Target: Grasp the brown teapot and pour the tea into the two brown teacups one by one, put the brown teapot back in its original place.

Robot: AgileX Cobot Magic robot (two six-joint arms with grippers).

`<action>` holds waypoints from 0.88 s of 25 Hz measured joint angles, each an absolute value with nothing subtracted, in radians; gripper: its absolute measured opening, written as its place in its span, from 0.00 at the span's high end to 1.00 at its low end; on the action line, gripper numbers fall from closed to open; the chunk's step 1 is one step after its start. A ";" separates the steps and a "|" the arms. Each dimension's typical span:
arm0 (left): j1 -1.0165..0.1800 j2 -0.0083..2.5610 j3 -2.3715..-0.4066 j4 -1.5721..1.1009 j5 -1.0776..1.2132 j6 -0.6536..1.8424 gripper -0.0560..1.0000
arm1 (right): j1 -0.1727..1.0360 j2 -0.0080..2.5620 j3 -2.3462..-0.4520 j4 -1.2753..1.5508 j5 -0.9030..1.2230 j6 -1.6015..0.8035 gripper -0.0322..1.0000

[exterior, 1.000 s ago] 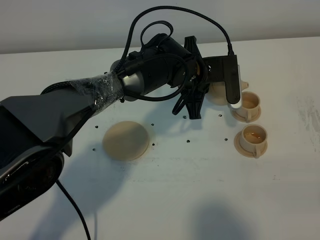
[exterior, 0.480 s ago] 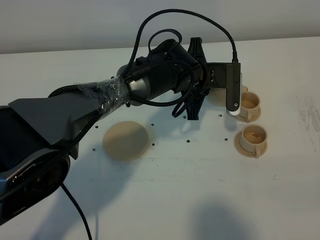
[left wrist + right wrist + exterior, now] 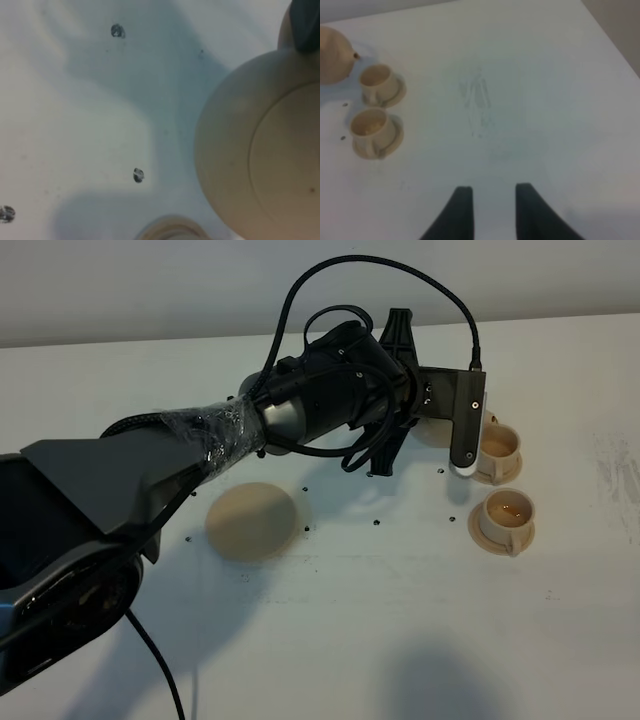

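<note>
The left gripper (image 3: 418,418) reached across the table (image 3: 400,620) to the right side and was clenched on the pot (image 3: 433,433). In the high view the gripper and its camera bracket (image 3: 466,425) hid most of the pot. Only a pale patch showed, just beside the far cup (image 3: 497,452).

In the left wrist view the pot (image 3: 250,160) filled one side of the picture, its round lid facing the camera. A dark finger (image 3: 306,22) lay against a tan lobe at the pot's edge, and the other finger was out of sight. The rim of a cup (image 3: 172,231) showed just beside the pot's belly. Small dark marks (image 3: 138,175) dotted the table there.

In the right wrist view the pot (image 3: 332,52) had its spout tip aimed toward the far cup (image 3: 376,80), near it with a small gap between them. The near cup (image 3: 370,127) stood just beside the far one, and each sat on its own little saucer.

In the high view the near cup (image 3: 503,518) held tea (image 3: 512,504), amber-brown on its bottom. Whether the far cup held any could not be told.

The big saucer (image 3: 252,520) lay flat on the left half of the table, well apart from the pot and the fingers.

The right gripper (image 3: 492,189) hung over the table, well apart from the cups. Its two dark fingers were parted, with white table showing between them, and they grasped nothing.
</note>
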State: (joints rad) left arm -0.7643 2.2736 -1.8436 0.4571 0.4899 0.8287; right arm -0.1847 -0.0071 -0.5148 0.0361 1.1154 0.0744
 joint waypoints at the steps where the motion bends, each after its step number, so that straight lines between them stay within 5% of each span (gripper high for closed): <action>1: -0.766 2.274 -1.844 0.459 0.486 0.829 0.84 | -0.185 -0.007 -0.515 0.036 1.115 0.074 0.75; 22: -0.785 2.291 -1.844 0.616 0.461 0.833 0.84 | -0.185 -0.007 -0.514 0.036 1.115 0.074 0.75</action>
